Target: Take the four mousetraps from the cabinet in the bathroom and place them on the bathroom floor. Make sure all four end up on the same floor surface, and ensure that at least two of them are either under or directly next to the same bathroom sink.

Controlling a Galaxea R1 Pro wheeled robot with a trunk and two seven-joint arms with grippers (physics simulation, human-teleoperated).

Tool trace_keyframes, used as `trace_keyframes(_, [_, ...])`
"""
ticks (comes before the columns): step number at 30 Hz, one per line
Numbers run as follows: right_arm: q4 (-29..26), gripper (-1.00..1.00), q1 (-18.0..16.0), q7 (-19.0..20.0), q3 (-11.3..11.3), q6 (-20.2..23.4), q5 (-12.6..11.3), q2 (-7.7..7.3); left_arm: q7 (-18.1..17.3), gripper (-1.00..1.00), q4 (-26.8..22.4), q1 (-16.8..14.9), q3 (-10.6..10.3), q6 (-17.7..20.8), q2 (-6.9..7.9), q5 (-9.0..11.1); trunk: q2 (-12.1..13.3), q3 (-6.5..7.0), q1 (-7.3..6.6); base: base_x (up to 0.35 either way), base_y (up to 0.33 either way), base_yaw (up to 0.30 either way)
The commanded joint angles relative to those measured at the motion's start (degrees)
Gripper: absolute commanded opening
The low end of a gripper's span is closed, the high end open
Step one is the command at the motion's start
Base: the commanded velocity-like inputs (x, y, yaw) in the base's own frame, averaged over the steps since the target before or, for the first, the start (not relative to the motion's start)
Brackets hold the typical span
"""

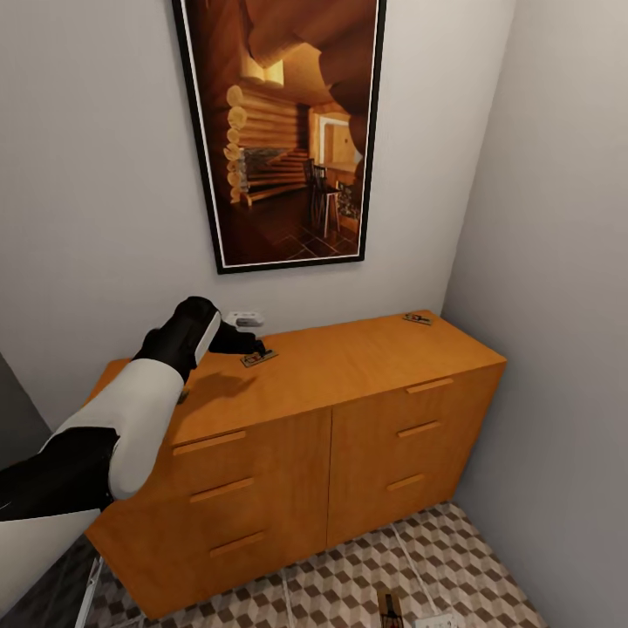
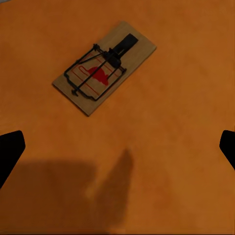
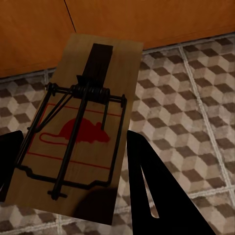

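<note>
We see left end effector [image 2: 117,147] spread apart above mousetrap [image 2: 105,67] on cabinet [image 1: 366,349] top | right end effector [image 3: 68,161] clamped on second mousetrap [image 3: 83,127] over bathroom floor [image 3: 196,112].

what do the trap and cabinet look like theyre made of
Trap: pale wooden board with faint grain, thin dark wire parts that look like metal, and a printed red mouse. Cabinet: smooth orange-brown wood or veneer, matte; little grain shows, so laminate is possible.
</note>
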Motion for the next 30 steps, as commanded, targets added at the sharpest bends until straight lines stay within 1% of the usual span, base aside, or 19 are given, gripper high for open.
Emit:
trace_keyframes(1, [0.07,-1.00,-0.03,0.48,0.21,-0.21,-0.64,-0.01,-0.47,1.00,0.20,-0.03,0.06,0.13,0.01,-0.61,-0.03,-0.06,0.00,0.000,0.000,0.000])
trace_keyframes(13, [0.07,-1.00,-0.05,0.48,0.21,-0.21,-0.64,-0.01,-0.55,1.00,1.49,-0.03,0.06,0.09,0.01,-0.63,-0.03,-0.06,0.00,0.000,0.000,0.000])
trace_keyframes(30, [0.07,-1.00,-0.04,0.48,0.21,-0.21,-0.64,-0.01,-0.56,1.00,1.62,-0.03,0.06,0.08,-0.01,-0.63,-0.03,-0.06,0.00,0.007,0.000,0.000])
